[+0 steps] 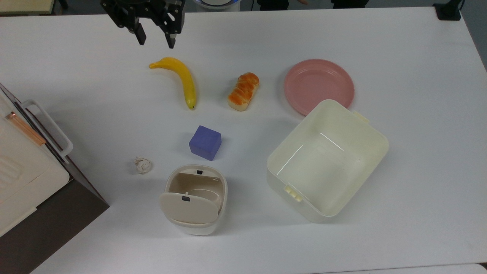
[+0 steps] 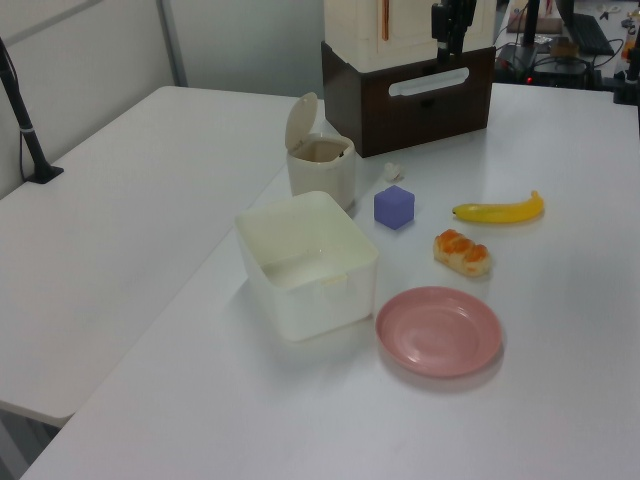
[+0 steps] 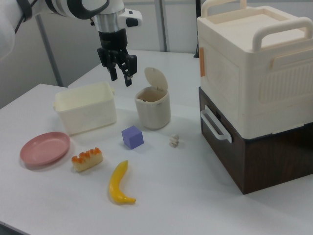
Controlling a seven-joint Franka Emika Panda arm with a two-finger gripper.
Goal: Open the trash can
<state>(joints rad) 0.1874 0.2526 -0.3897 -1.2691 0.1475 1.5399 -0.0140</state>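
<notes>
- While its beige hinged lid [image 1: 189,207] stands raised, the small white rounded-square trash can [image 1: 196,199] sits on the white bench [image 1: 399,57], well apart from the fingers [image 1: 141,38].
- Black fingers spread, released, grasping nothing, above the yellow banana [image 1: 182,78].

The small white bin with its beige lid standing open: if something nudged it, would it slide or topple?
The small white rounded bin looks like light, thin, empty plastic, so a low push would probably slide it on the smooth white table. Its raised beige hinged lid puts weight high on one side, so a push up there might tip it.
</notes>
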